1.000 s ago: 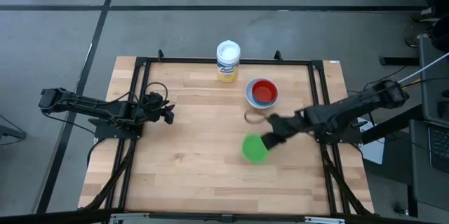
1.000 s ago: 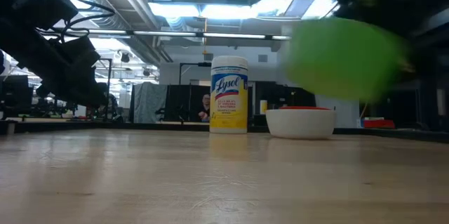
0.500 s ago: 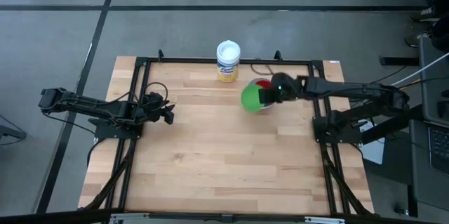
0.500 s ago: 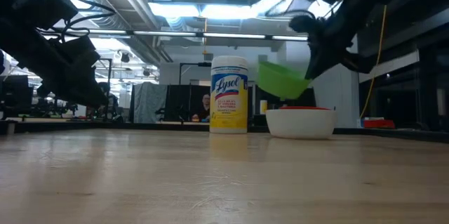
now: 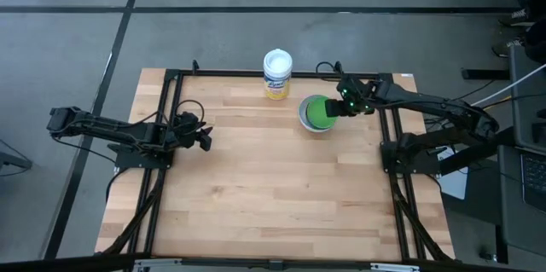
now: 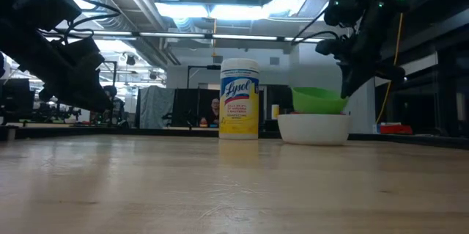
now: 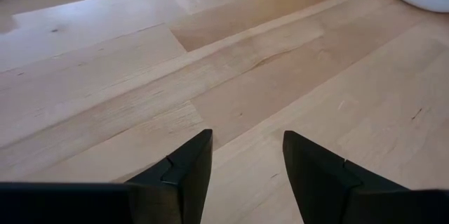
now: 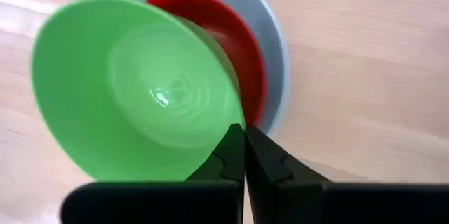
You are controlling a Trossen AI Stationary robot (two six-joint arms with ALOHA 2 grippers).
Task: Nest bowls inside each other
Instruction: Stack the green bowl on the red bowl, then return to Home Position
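- Holding the green bowl (image 5: 317,112) by its rim, the right gripper (image 5: 338,108) is now sitting over the stack at the back right of the desk (image 5: 256,195); a second ago it was carrying the bowl low over the middle of the desk, and half a second ago just beside the stack.
- Pinching the rim, the right fingers (image 8: 238,155) are pressed together on the bowl's edge, as the right wrist view is showing.
- Tilting slightly, the green bowl (image 6: 318,100) is hanging just above the white bowl (image 6: 314,128) in the low view; whether it is touching the bowls beneath cannot be told.
- Covering most of the stack, the green bowl is leaving only a crescent of the red bowl (image 8: 231,48) and the pale outer rim showing; the other bowls are hidden.
- Waiting at the desk's left edge, the left gripper (image 5: 203,138) is unmoved, its fingers (image 7: 188,171) spread apart over bare wood.
- Standing just beside the stack, the yellow-labelled canister (image 5: 277,73) is unchanged.
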